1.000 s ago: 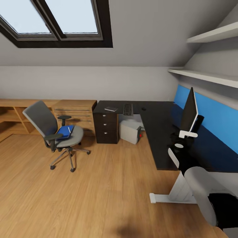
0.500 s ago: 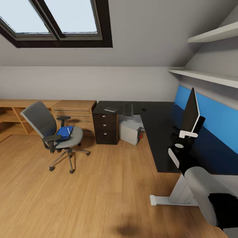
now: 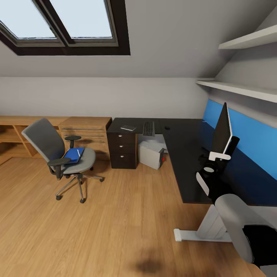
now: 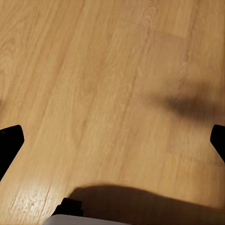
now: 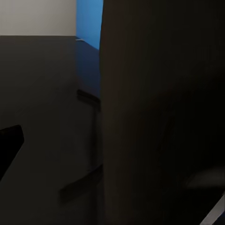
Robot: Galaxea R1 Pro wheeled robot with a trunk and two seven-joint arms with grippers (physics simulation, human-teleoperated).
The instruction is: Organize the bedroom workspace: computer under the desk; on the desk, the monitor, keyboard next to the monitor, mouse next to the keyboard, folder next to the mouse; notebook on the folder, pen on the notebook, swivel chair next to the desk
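Note:
The grey swivel chair stands on the wood floor left of the black desk. On its seat lies the blue folder with the white pen on top. The notebook, keyboard and mouse lie on the desk's far wing. Under that wing sits the grey computer. The monitor stands edge-on at the desk's right side. My right gripper hovers open just in front of its black screen. Over bare floor, my left gripper is open.
A light wooden drawer unit and low shelving line the far wall behind the chair. A blue panel backs the desk, with white wall shelves above. The desk's white leg stands near my right arm.
The whole view has shifted slightly, so the camera has moved: the chair sits a bit further left in the picture. Both arms keep their pose.

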